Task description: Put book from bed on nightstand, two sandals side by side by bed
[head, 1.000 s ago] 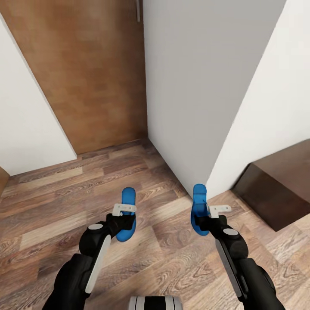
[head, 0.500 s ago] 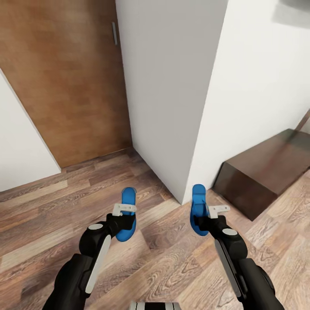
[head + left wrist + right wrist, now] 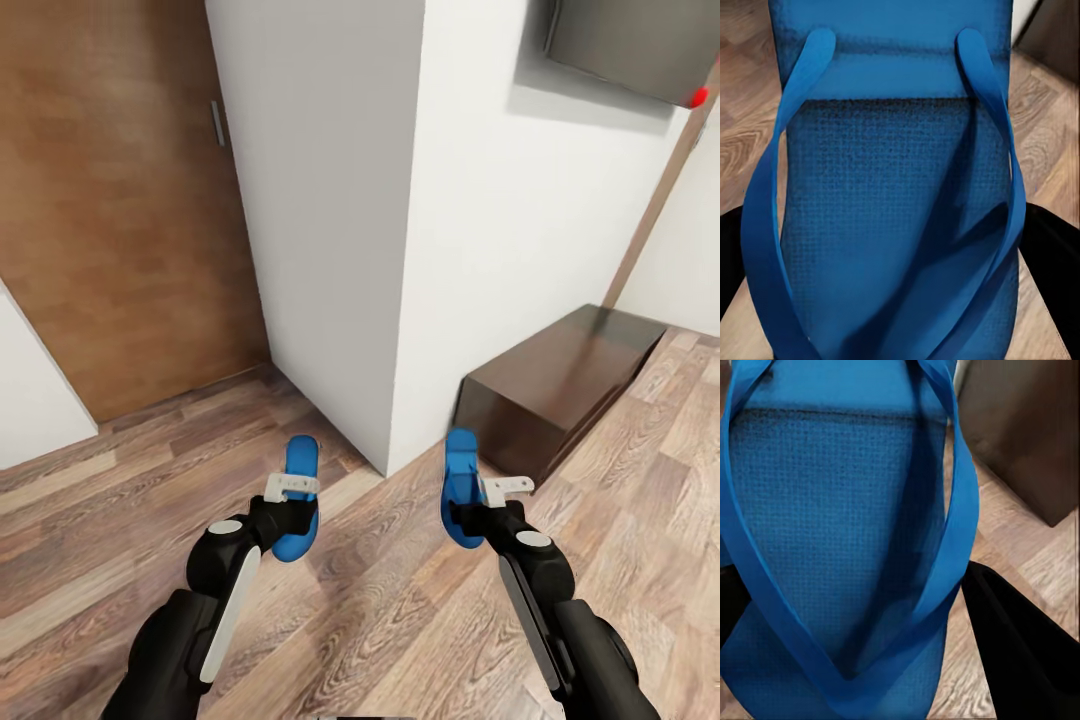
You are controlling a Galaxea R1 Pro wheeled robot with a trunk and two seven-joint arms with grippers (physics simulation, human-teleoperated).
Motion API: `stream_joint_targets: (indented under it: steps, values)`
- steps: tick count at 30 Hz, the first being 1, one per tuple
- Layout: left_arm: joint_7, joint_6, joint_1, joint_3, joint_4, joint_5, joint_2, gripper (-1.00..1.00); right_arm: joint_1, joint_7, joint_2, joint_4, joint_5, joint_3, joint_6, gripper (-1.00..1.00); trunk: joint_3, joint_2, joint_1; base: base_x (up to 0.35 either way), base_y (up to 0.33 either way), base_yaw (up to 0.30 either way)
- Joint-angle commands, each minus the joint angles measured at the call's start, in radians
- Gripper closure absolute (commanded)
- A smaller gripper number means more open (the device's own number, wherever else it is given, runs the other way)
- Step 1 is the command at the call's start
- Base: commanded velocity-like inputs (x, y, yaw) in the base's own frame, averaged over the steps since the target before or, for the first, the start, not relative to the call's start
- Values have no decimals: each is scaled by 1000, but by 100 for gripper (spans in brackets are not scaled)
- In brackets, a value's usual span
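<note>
While both black arms reach forward over the brown wood-plank floor (image 3: 400,600), each one carries a bright blue flat flip-flop sandal. The left gripper (image 3: 290,510) is closed on the left sandal (image 3: 298,470), which is held above the floor with its long side pointing away from the robot; in the left wrist view this sandal (image 3: 892,210) shows its textured sole and two blue straps, with the dark fingers (image 3: 1050,262) at its sides. The right gripper (image 3: 478,512) is clamped on the right sandal (image 3: 460,480) in the same way, and in the right wrist view that sandal (image 3: 840,540) lies between the black fingers (image 3: 1020,645). The two sandals are well apart, about parallel, at a similar height. Ahead stands a white wall corner (image 3: 400,250), with a brown wooden door (image 3: 110,220) to its left. To the right, against the wall, is a low dark brown glossy bench (image 3: 560,380), and above it hangs a dark flat screen (image 3: 630,45).
</note>
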Motion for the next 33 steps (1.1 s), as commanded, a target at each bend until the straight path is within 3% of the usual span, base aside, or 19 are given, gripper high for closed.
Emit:
stream_joint_targets:
  steps: [1, 3, 26, 33]
  values:
    - [2, 5, 0, 0, -1, 4, 0, 100, -1, -5, -1, -1, 0, 2, 6, 100, 4, 0, -1, -2, 0, -269]
    - [2, 5, 0, 0, -1, 4, 0, 100, -1, -5, -1, -1, 0, 2, 6, 100, 13, 0, -2, -1, 0, -269]
    - [2, 5, 0, -2, -1, 4, 0, 100, -1, -5, -1, -1, 0, 2, 6, 100, 29, 0, -2, 0, 0, -269]
    - [2, 5, 0, -4, -1, 4, 0, 100, -1, -5, -1, -1, 0, 2, 6, 100, 61, 2, -5, 0, 0, -269]
